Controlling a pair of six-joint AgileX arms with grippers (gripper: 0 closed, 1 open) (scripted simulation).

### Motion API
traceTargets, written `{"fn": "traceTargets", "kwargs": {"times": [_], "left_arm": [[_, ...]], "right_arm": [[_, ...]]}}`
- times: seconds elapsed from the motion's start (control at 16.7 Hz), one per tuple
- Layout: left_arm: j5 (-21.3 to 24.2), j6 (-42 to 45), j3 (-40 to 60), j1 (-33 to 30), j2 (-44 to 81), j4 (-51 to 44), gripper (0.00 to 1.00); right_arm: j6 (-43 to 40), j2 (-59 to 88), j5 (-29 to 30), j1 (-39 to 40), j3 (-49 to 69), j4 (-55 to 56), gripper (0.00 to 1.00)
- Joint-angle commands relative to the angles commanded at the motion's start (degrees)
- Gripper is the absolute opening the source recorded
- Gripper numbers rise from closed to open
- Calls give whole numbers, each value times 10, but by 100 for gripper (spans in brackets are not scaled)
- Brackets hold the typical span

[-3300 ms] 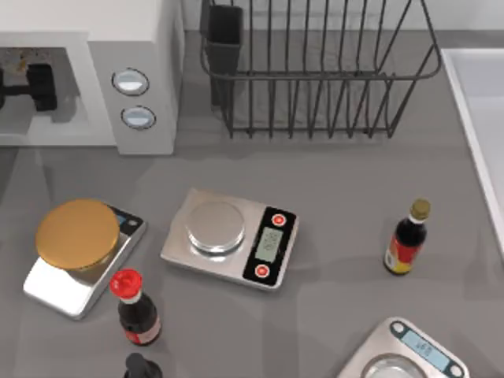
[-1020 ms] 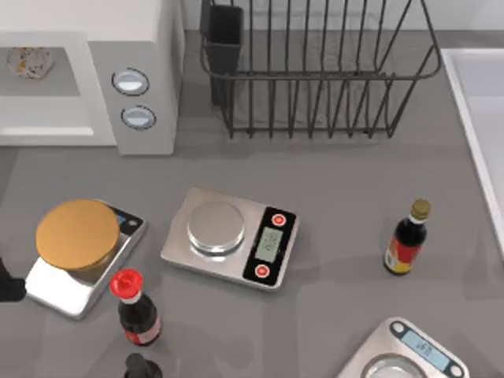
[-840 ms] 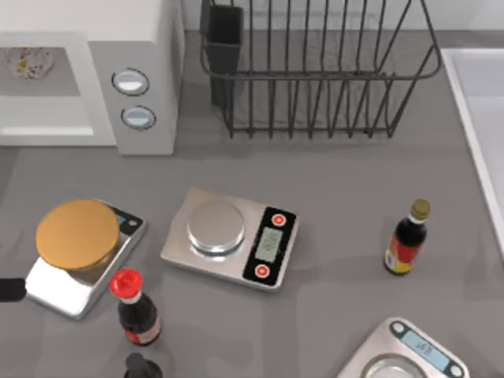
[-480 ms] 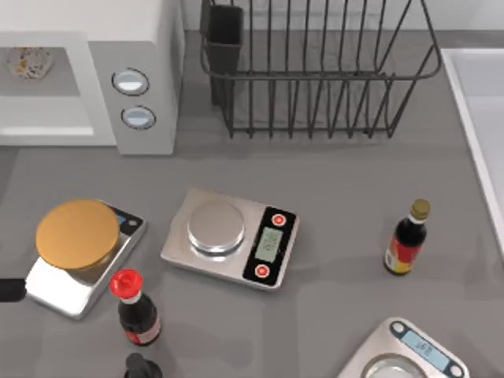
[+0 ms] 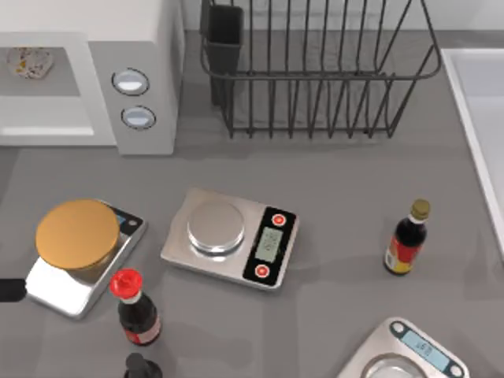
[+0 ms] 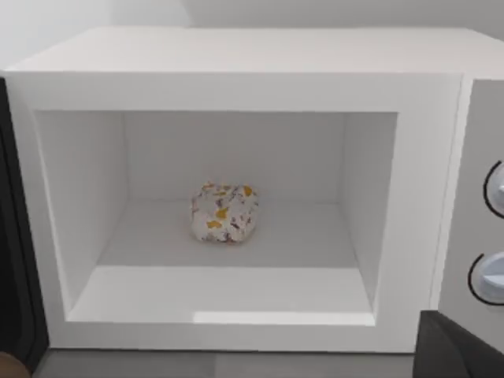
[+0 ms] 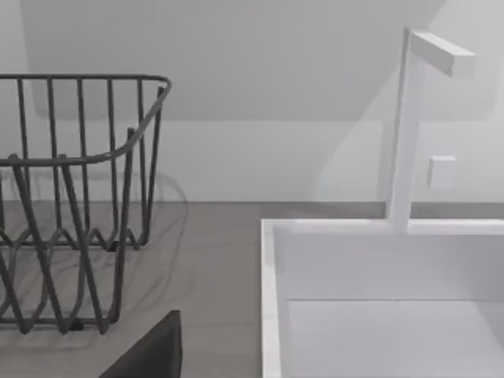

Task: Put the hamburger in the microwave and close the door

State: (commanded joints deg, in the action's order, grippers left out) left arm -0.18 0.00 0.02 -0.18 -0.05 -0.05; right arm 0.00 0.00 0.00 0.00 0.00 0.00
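The white microwave [image 5: 134, 31] stands at the table's back left with its cavity open. The hamburger [image 5: 29, 61], a pale speckled lump, lies alone on the cavity floor [image 6: 225, 213]. In the left wrist view the door [image 6: 14, 236] shows as a dark panel swung out at the cavity's side. My left gripper [image 5: 6, 290] is at the table's left edge, well in front of the microwave and open, holding nothing; one dark finger [image 6: 461, 350] shows. A dark part of my right gripper [image 7: 150, 354] is by the sink.
A golden disc [image 5: 77, 233] rests on a scale at the left, with a second scale [image 5: 228, 236] at the centre and a third [image 5: 409, 354] at front right. Bottles [image 5: 135, 309] [image 5: 408, 236] stand around. A wire rack [image 5: 315, 71] is behind, and a sink [image 7: 378, 299] at the right.
My left gripper was inside the microwave 3.3 s ago; it has drawn back out to the table's left edge, leaving the hamburger in the cavity. Over the last second little moved.
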Motion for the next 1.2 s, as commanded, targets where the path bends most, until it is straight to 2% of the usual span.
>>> {"fn": "traceTargets", "kwargs": {"times": [0.54,1.2], "left_arm": [[-123,-1,-2,-124,-44,-42,0],[-136,-1,7,-135,-65,-73,0]], "right_arm": [[0,0,0,0,0,0,100],[0,0,0,0,0,0,100]]}}
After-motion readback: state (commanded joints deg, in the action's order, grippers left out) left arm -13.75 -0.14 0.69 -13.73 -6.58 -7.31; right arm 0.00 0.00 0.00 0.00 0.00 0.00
